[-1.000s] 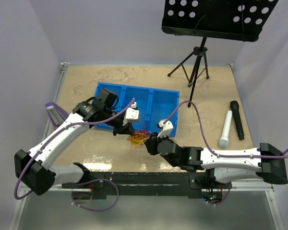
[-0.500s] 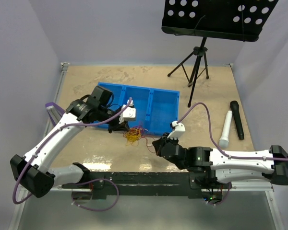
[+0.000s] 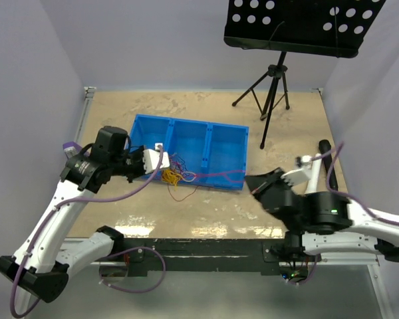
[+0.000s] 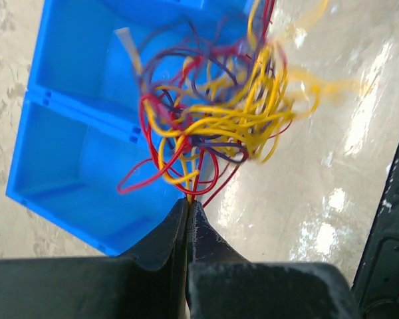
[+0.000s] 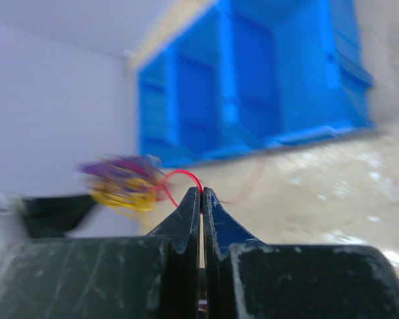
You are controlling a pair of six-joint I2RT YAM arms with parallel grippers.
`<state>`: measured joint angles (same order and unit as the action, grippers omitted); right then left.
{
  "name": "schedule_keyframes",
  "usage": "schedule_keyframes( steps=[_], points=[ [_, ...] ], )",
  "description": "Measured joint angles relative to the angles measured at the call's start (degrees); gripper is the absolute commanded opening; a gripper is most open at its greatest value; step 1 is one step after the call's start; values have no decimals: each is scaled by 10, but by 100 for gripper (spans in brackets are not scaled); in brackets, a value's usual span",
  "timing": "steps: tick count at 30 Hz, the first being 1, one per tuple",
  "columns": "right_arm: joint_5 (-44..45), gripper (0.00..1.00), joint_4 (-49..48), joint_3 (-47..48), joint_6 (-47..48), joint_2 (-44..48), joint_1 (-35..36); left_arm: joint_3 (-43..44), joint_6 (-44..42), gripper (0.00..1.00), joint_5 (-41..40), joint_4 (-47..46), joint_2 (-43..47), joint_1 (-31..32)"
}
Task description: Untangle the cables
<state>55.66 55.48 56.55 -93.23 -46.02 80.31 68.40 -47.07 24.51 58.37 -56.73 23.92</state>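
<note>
Pinching cables [image 4: 213, 113]: left gripper [image 4: 187, 203] under tangle, right gripper [image 5: 201, 193] on red strand [image 5: 179, 174].

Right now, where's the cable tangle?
Top view, left of centre: the cable tangle is held by the left gripper at the blue bin's near wall, a red strand reaching the right gripper.

We find no lettering, label, brand, number or sign that can be read on anything in any of the three views.
</note>
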Motion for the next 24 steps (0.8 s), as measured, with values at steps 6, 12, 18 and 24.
schedule_keyframes(
  steps=[6,12,18,24],
  points=[
    [109,0,30,152,30,83,-19,-86,-21,0,-70,1,54,0],
    [185,0,48,227,106,83,-59,-146,-36,0,-120,7,83,-3],
    [233,0,58,317,191,83,-73,-213,-60,0,-152,2,107,-3],
    [262,0,12,386,306,80,-80,-304,-87,0,-204,-2,114,-4]
  ],
)
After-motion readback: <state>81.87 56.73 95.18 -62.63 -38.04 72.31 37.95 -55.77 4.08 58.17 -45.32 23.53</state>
